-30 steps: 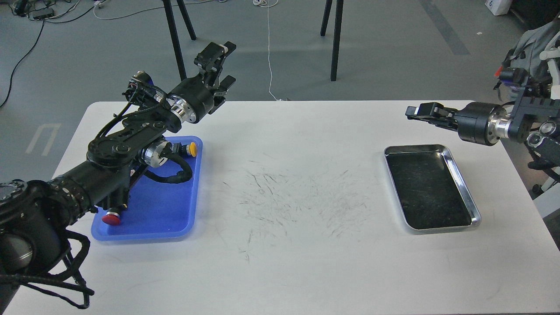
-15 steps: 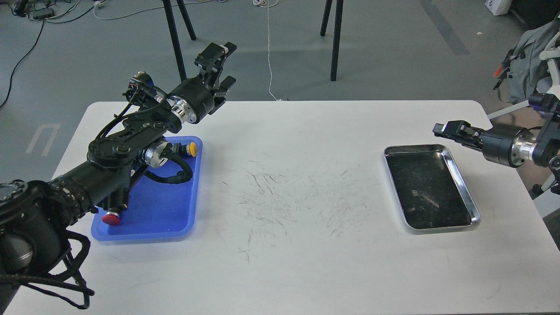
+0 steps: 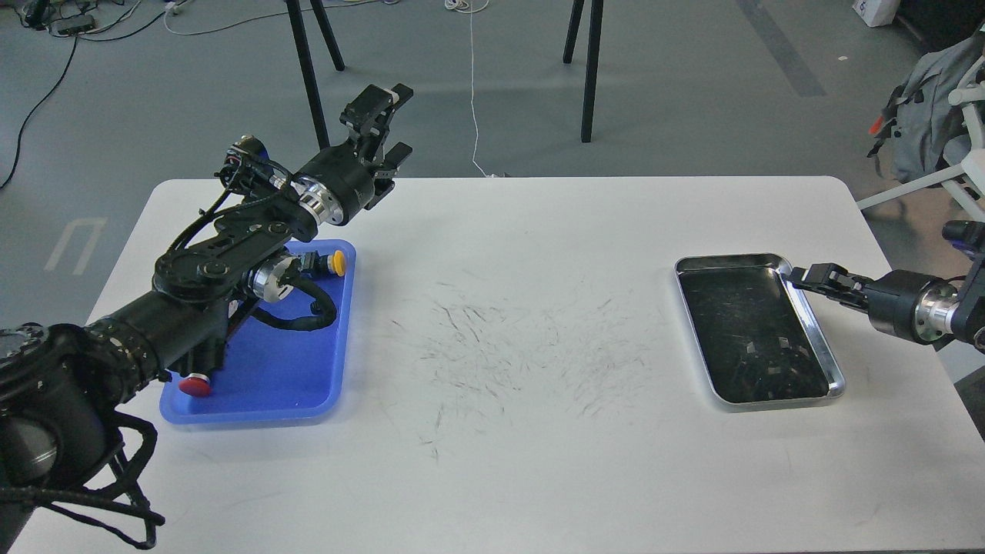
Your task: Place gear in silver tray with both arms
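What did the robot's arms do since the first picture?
The right gripper came down and back toward the table's right side; it now sits at the silver tray's right rim. The left gripper barely shifted, its jaws open above the far table edge. Nothing was grabbed or dropped. Both trays, including the blue tray, stayed put.

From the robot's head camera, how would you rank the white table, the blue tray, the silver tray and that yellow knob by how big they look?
1. The white table, by far the largest.
2. The blue tray and the silver tray look alike; the left arm covers part of the blue one, so I won't rank them.
3. The yellow knob, the smallest.
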`<control>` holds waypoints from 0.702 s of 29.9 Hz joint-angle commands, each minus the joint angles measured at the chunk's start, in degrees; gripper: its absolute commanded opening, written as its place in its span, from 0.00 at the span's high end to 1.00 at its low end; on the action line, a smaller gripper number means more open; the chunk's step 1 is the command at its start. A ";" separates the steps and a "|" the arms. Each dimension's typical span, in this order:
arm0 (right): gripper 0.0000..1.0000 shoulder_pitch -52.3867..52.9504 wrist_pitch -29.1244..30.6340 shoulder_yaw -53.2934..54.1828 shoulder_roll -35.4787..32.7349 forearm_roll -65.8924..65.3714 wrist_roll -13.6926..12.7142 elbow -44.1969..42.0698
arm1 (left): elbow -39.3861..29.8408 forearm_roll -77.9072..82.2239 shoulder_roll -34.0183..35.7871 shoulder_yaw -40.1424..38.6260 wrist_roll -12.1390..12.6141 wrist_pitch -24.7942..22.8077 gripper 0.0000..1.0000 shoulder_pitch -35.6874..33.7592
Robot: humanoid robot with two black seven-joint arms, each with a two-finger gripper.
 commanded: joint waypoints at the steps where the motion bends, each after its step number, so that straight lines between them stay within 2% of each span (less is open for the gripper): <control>1: 0.98 -0.21 -0.10 -2.13 0.81 -0.20 -0.01 -0.61 | 0.01 -0.01 0.01 0.00 0.00 0.00 0.00 0.04; 21: 0.98 2.07 -0.97 -2.66 4.59 -0.11 -0.01 -0.70 | 0.01 -0.01 0.10 0.00 0.00 0.00 0.00 0.04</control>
